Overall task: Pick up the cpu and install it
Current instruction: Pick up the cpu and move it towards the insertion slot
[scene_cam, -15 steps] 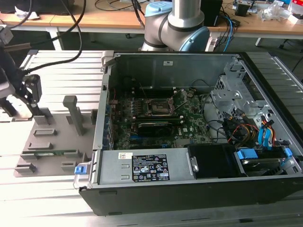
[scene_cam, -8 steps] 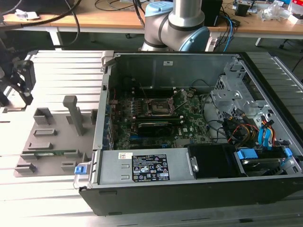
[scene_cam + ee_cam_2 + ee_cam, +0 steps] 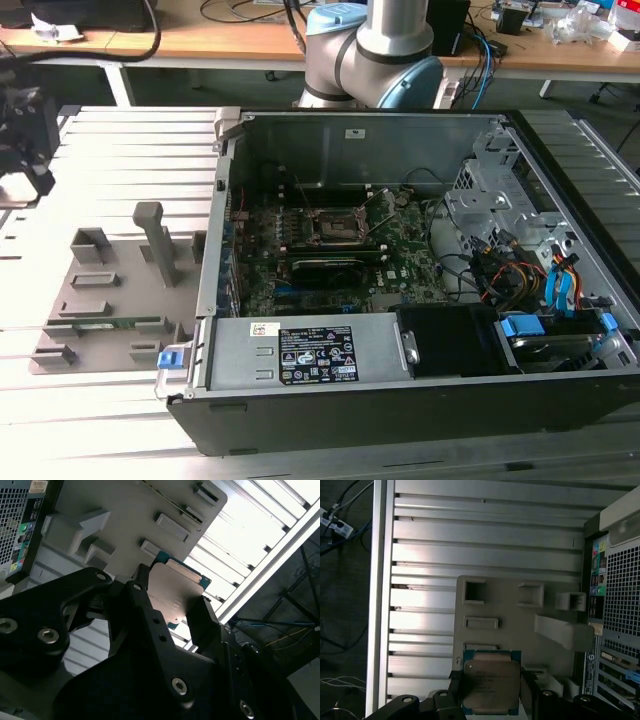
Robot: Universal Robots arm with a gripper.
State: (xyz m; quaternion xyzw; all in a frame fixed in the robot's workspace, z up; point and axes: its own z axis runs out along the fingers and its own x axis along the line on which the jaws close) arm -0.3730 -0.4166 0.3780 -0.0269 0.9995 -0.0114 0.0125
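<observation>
The cpu (image 3: 175,592) (image 3: 490,682) is a flat square chip with a silver-grey metal top and a thin green rim. My gripper (image 3: 172,602) (image 3: 491,690) is shut on it, one black finger (image 3: 142,587) against each of two opposite edges. In both wrist views the chip hangs above the grey fixture plate (image 3: 490,600). In the exterior view the gripper (image 3: 22,135) is at the far left, above the slatted table and well away from the open computer case (image 3: 420,135). The black motherboard socket (image 3: 338,225) sits inside the case with its metal frame raised.
The grey fixture plate (image 3: 110,290) carries several upright blocks and slots. A long black card (image 3: 335,268) lies just in front of the socket. Cables and drive bays (image 3: 530,270) crowd the case's right side. The arm's base (image 3: 375,55) stands behind the case.
</observation>
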